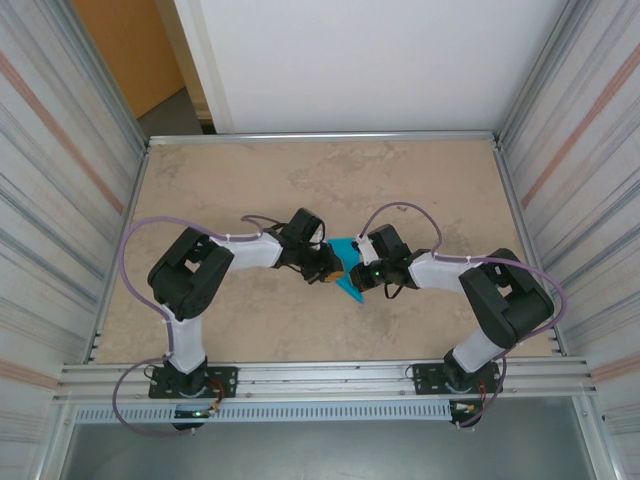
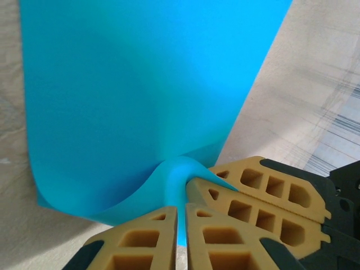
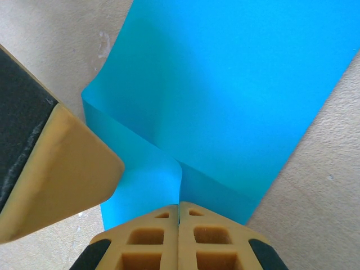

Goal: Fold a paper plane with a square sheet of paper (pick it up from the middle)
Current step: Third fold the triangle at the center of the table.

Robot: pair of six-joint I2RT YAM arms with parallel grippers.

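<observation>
The square sheet of paper (image 1: 348, 272) sits at the centre of the top view, creased and pinched from 1 side. The left gripper (image 1: 325, 265) is around it from the left and the right gripper (image 1: 364, 272) holds it from the right. At the bottom of the left wrist view, the left gripper (image 2: 181, 212) has its jaws slightly open around a raised ridge of the sheet (image 2: 140, 84). At bottom centre of the right wrist view, the right gripper (image 3: 179, 207) has its jaws pressed together on a fold of the sheet (image 3: 236, 84). The beige table (image 1: 250, 180) lies beneath.

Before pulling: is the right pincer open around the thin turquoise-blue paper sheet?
No, the right pincer is shut, pinching the thin turquoise-blue paper sheet.
</observation>
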